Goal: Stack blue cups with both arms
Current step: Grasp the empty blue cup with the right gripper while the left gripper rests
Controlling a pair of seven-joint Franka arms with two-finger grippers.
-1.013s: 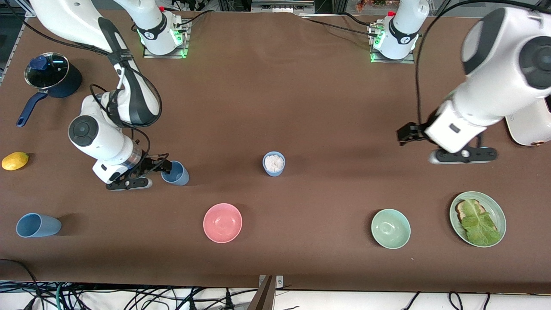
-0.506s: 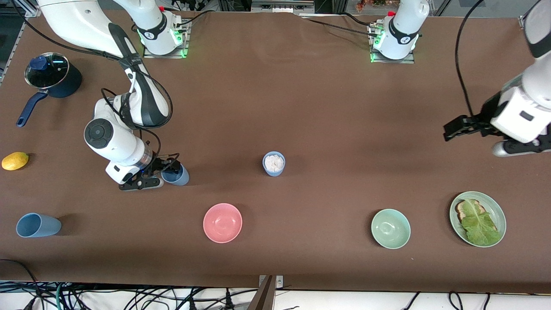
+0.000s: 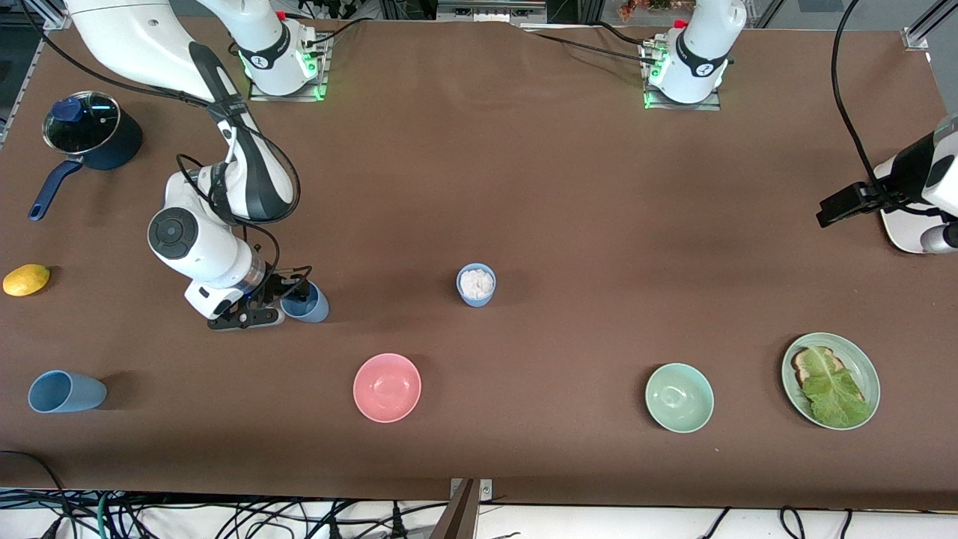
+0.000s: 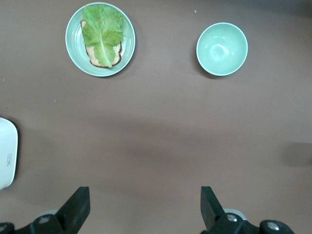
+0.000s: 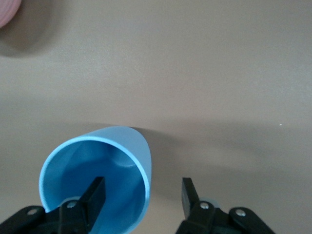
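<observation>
Cups of light-blue matte plastic, three alike, sit on the brown worktop (image 3: 524,187). One upright cup (image 3: 305,302) stands toward the right arm's end, and the right gripper (image 3: 288,294) is at its rim: in the right wrist view one black finger (image 5: 95,192) sits inside the cup's mouth (image 5: 97,187) and the other outside the wall, the jaws partly drawn in with a gap between the outer finger and the wall, so no firm hold is seen. A second light-blue cup (image 3: 66,391) lies on its side nearer the front camera, at the worktop's edge on the right arm's end. The third light-blue cup (image 3: 476,285), upright with something white inside, stands mid-worktop.

The left gripper (image 3: 849,202) hangs in the air at the left arm's end, jaws spread wide and empty; its fingers (image 4: 78,207) frame bare worktop in the left wrist view. Below it in that end lie a pale green plate with toast and a lettuce leaf (image 3: 831,380) and a mint-green bowl (image 3: 679,397).

A pink bowl (image 3: 387,387) sits nearer the front camera than the filled cup. A dark-blue long-handled pot (image 3: 90,142) and a yellow lemon (image 3: 26,279) rest at the right arm's end.
</observation>
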